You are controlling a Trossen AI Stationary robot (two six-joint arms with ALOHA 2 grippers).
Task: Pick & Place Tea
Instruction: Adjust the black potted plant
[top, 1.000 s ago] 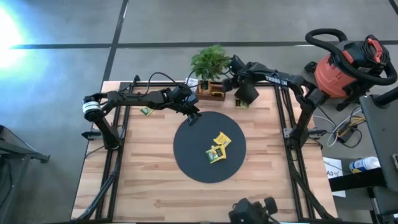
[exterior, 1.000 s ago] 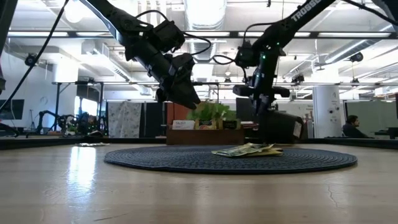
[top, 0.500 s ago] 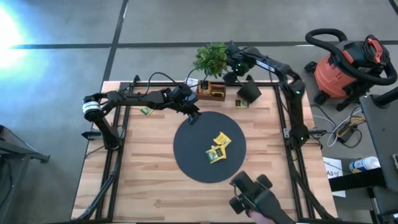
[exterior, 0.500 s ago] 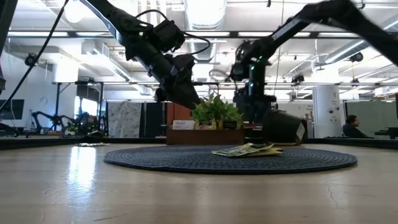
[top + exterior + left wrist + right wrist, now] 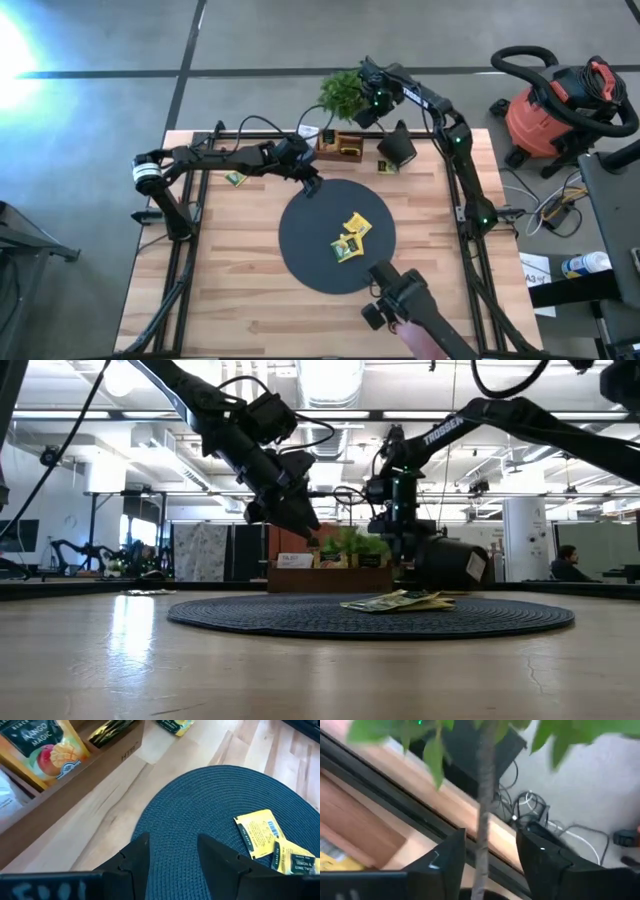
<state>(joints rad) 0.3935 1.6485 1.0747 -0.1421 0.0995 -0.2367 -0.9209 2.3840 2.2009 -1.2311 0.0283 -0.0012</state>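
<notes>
Tea packets (image 5: 352, 236) on dark round mat (image 5: 310, 250), wooden table (image 5: 230, 290) — red shop vacuum (image 5: 555, 110) beside

Obstacles and clearance. Far edge of the surface (image 5: 250, 300): wooden tray (image 5: 340, 146) and a plant (image 5: 342, 92) in a tipped black pot (image 5: 398, 150) stand crowded together. The right tool (image 5: 372, 103), fingers apart, is among the plant's leaves; a stem (image 5: 482, 815) runs between its fingers. The left tool (image 5: 312, 186), fingers apart, hangs over the far-left rim of the black disc (image 5: 310, 250). Tea packets (image 5: 352, 236) lie piled right of the disc's centre; the remaining disc and near boards lie open.
</notes>
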